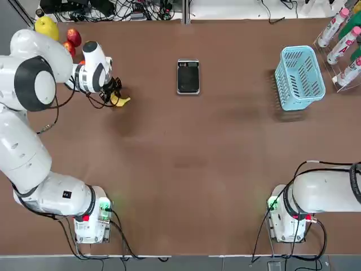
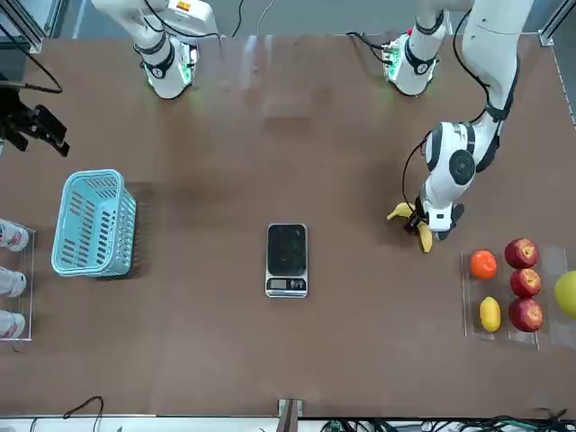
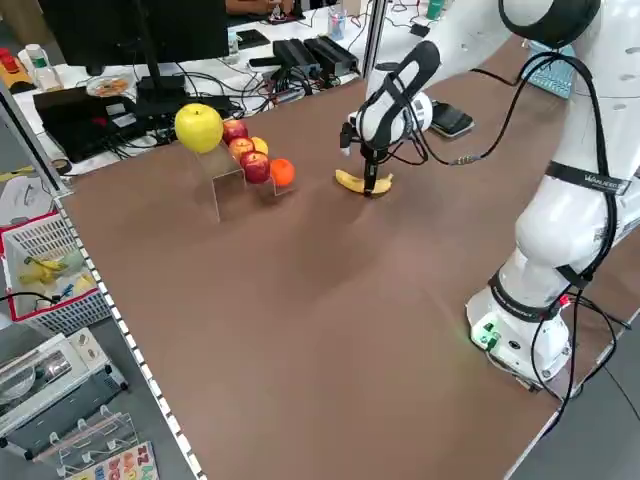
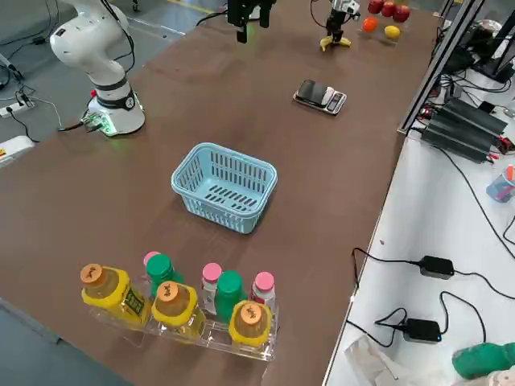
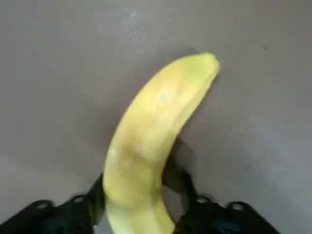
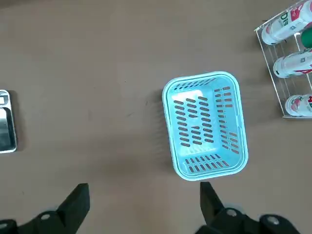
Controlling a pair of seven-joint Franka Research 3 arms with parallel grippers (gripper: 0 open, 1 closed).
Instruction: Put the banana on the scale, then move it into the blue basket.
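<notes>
Yellow banana (image 5: 151,146) lies between the left gripper's closing fingers, its stem end hidden. Right gripper (image 6: 141,204) hangs spread wide, high above the table.

Overhead, front (opposed) share scale (image 1: 188,76)

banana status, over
Left gripper closing on banana, low at table. Right gripper open, high, idle. Scale bare, blue basket empty. Path clear.

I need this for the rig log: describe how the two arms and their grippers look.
Both arms are glossy white with rounded segments and dark grey joint caps. Black cables run along them, and green lights glow at their bases. The left gripper and the right gripper both have black fingers.
</notes>
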